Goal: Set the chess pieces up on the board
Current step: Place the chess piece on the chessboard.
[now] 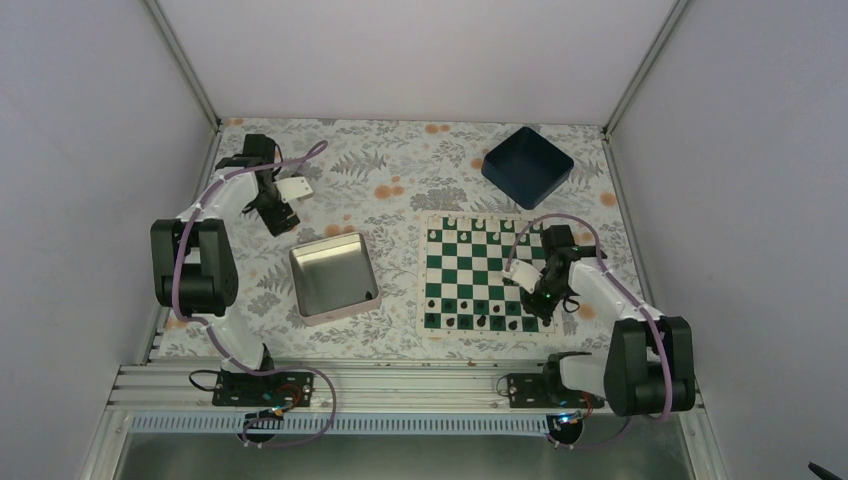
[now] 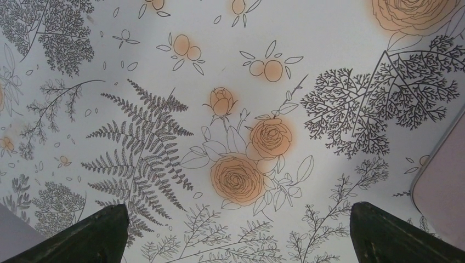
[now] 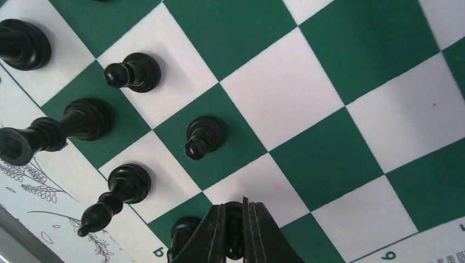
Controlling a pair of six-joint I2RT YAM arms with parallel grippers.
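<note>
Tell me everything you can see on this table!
chessboard: one, green and white, right of the middle
black chess pieces: many, black, on the board's near rows
white pieces: a few, white, along the board's far edge
tin: one, shiny silver, left of the board
bin: one, dark blue, beyond the board
tablecloth: one, white with grey leaves and orange flowers, under everything
left gripper: one, dark fingers, open above the cloth
right gripper: one, dark fingers, above the board, shut on a held black piece
</note>
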